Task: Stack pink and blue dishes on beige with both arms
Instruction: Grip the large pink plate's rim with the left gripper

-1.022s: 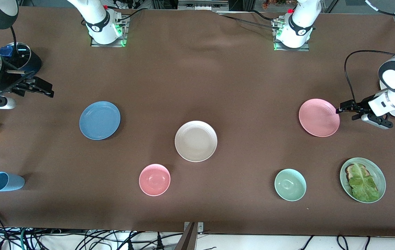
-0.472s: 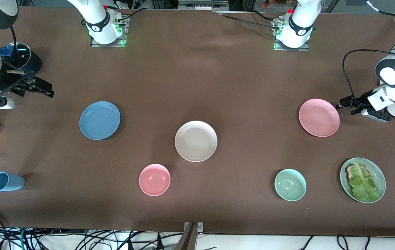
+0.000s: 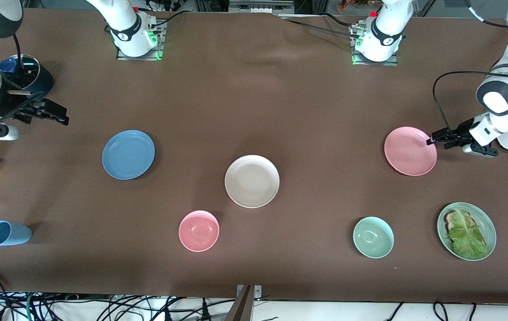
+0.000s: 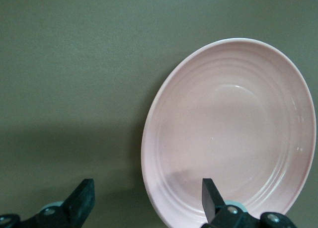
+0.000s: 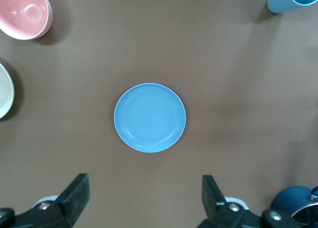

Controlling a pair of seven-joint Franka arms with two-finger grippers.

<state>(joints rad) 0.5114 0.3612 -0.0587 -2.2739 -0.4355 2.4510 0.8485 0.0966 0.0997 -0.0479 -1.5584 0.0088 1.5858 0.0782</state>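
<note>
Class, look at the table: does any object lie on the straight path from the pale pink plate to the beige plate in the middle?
Nothing visible does. Only bare brown tablecloth lies between the flat round pale pink plate and the flat round cream-beige plate. The small mint-green bowl sits nearer the front camera, off that line.

Even overhead light, soft shadows, sharp.
</note>
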